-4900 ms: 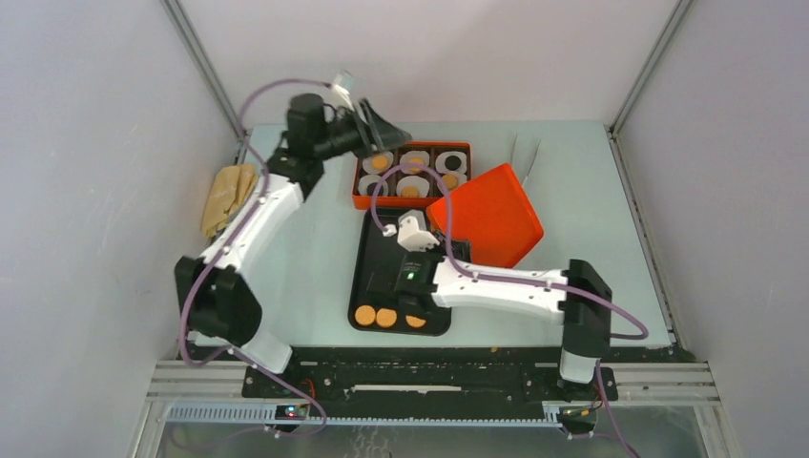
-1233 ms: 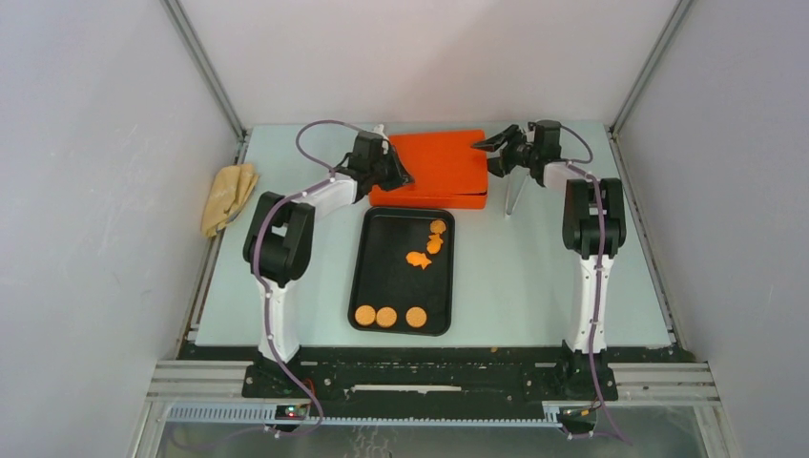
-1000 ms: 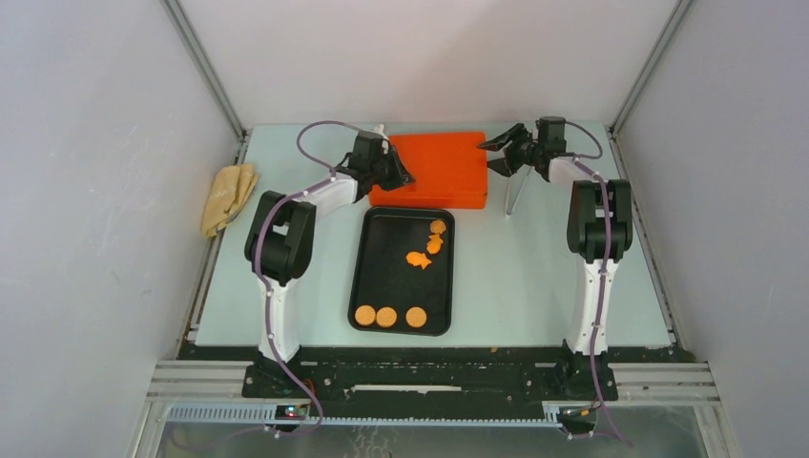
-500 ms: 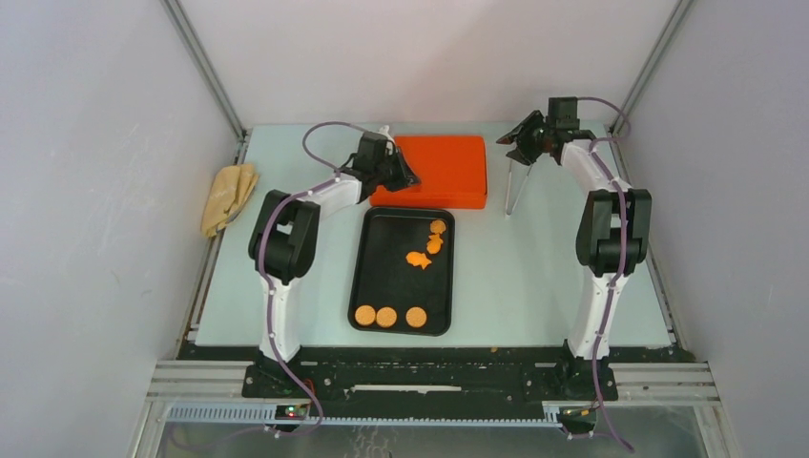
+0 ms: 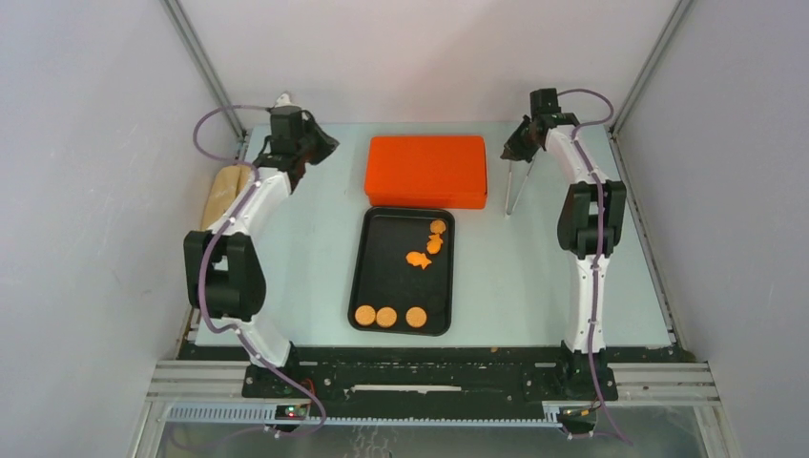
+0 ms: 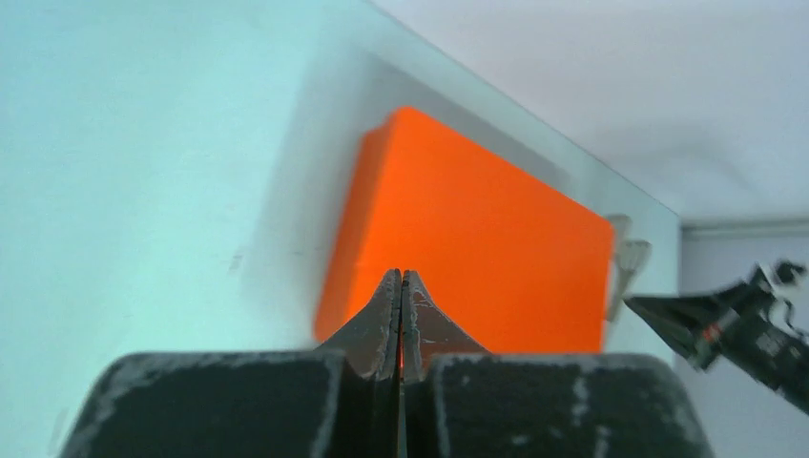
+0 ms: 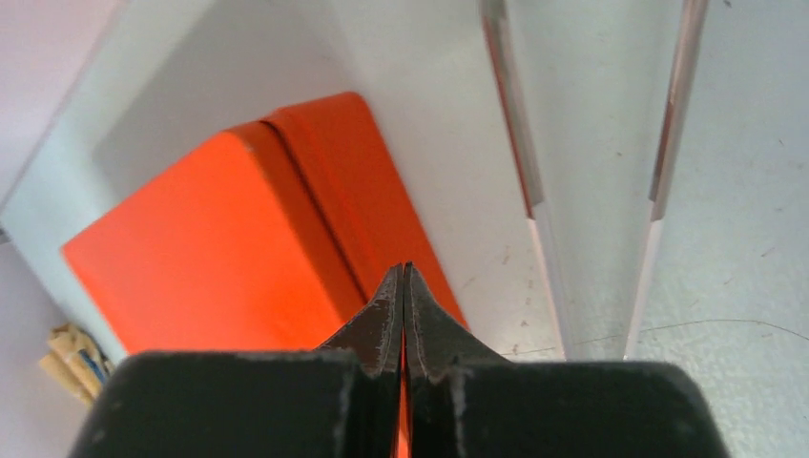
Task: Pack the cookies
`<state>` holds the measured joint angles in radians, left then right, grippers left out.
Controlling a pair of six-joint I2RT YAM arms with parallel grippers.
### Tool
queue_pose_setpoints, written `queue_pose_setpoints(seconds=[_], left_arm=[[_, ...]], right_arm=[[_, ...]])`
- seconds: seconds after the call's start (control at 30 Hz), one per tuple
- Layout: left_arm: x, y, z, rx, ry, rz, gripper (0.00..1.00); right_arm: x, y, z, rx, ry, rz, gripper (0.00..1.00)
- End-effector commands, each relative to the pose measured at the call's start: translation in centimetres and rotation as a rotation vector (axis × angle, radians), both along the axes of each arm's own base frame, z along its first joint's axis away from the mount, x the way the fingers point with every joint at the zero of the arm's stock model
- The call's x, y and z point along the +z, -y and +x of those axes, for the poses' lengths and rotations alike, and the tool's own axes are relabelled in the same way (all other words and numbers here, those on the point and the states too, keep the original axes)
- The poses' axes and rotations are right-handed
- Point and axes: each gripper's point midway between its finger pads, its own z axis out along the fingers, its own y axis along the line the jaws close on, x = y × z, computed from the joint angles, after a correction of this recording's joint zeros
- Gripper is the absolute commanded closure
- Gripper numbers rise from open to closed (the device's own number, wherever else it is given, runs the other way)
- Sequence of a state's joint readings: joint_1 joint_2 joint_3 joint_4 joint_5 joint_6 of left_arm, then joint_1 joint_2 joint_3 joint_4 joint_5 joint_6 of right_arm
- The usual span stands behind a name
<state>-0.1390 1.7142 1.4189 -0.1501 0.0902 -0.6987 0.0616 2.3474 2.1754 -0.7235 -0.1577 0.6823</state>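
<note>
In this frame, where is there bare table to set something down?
Bare table lies between the black tray and the right arm, and between the tray and the left arm. The tray's middle, between its two groups of cookies, is bare too. The far strip is crowded: orange box, tongs, left pincer and right pincer.

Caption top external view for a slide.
Lidded orange box behind black tray holding cookies; left pincer and right pincer shut, clear of both.
</note>
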Motion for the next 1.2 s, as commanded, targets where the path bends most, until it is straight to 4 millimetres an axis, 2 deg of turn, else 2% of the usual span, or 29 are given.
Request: queue_pose_setpoints(seconds=[0.0,0.2,0.43,0.57,0.67,0.73,0.8,0.93,0.97,1.03,1.07,1.17], left_arm=[[-7.1,-2.4,-1.3,0.079,-0.193,0.077,1.0],[-11.1,0.4,0.5,-0.005,-0.268,0.036,1.0],[-12.7,3.8,1.7,-0.073,-0.288,0.058,1.0],[-12.7,5.3,1.9,-0.107,-0.285,0.049,1.0],[-12.0,6.6,2.0,-0.137,-0.265,0.049,1.0],[-11.4,7.5,1.8,-0.159,-0.251,0.05,1.0],[-11.0,8.3,1.5,-0.183,-0.245,0.052,1.0],[-11.1,8.8,0.8,-0.206,-0.253,0.051,1.0],[-11.2,8.7,0.7,-0.207,-0.255,0.053,1.0],[-11.3,8.7,0.5,-0.21,-0.257,0.054,1.0],[-11.4,8.7,0.5,-0.211,-0.26,0.055,1.0],[-11.6,8.7,0.3,-0.216,-0.263,0.054,1.0]], right_arm=[[-1.7,0.4,-1.5,0.03,-0.091,-0.062,1.0],[-4.0,-1.7,-2.3,0.12,-0.162,-0.001,1.0],[-4.9,-4.6,-3.4,0.202,-0.183,0.075,1.0],[-5.0,-6.5,-3.9,0.256,-0.187,0.137,1.0],[-4.8,-7.7,-4.4,0.286,-0.191,0.161,1.0],[-4.6,-7.6,-4.5,0.275,-0.185,0.132,1.0],[-4.3,-6.4,-4.3,0.222,-0.171,0.08,1.0],[-1.8,-3.3,-4.0,0.089,-0.108,-0.038,1.0],[0.1,-2.7,-3.8,0.06,-0.057,-0.077,1.0],[2.1,-1.8,-3.8,0.02,0.001,-0.156,1.0],[4.0,-1.5,-3.8,0.003,0.046,-0.195,1.0],[7.6,-1.5,-4.2,-0.018,0.135,-0.294,1.0]])
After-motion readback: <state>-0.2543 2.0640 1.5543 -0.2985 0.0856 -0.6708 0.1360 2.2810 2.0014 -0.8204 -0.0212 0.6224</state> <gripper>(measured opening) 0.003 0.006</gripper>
